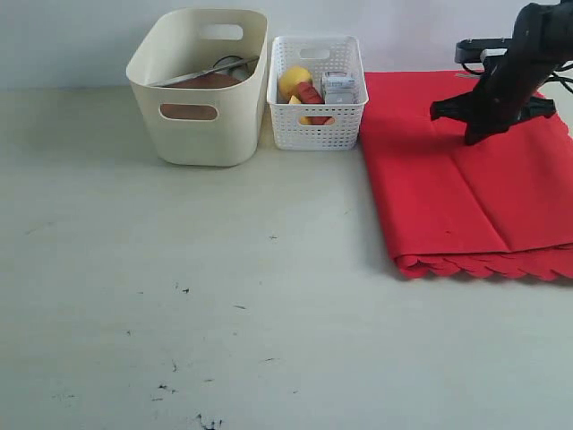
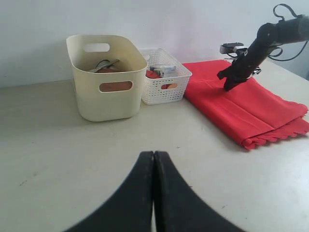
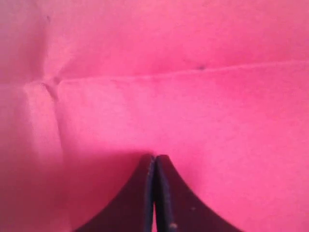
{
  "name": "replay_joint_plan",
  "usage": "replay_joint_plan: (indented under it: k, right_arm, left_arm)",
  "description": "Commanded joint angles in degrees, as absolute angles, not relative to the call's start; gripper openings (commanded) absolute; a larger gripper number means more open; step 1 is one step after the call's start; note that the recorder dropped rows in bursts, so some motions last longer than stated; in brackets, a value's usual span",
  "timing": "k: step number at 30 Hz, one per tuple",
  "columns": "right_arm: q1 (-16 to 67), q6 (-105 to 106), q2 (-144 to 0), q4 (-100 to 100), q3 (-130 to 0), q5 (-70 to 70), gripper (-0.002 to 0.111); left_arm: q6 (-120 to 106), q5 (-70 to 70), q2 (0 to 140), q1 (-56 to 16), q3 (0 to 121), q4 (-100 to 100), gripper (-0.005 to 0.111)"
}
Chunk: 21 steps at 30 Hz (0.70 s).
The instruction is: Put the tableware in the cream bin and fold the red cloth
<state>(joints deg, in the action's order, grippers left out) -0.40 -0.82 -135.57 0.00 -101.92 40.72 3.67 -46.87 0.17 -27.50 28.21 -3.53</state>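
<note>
Cream bin (image 1: 201, 125), white lattice basket (image 1: 318, 125), bright red scallop-edged cloth (image 1: 466, 197), black gripper (image 1: 472, 136).

Looks like a robot lab test bench: bare scuffed pale table (image 1: 224, 296), blank white wall (image 1: 72, 40), cabled black robot arm (image 1: 515, 76), staged cream bin (image 1: 201, 139) and white basket (image 1: 318, 130).

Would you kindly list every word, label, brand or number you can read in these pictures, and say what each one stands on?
No text can be read in any view.
Carton in the white basket: grey and white patches that may be print, too small and blurred to read.
Cream bin: no marking shows.
Red cloth: plain, no marking shows.
Table: only dark specks, no writing.
</note>
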Motion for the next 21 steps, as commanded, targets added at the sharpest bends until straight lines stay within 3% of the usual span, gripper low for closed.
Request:
replay_joint_plan:
  k: [1,9,21]
  right_arm:
    - [0.2,1.3,-130.2,0.6,-100.9,41.0,0.000]
    - [1.3,5.6,-124.7,3.1,-98.1,43.0,0.000]
    - [2.0,6.0,-131.1,3.1,-95.3,46.8,0.000]
  left_arm:
    - [4.2,-46.0,0.0,-27.3,27.8,-3.8,0.000]
    - [4.2,-46.0,0.0,-27.3,27.8,-3.8,0.000]
    - [4.2,-46.5,0.0,-27.3,27.8,-3.8,0.000]
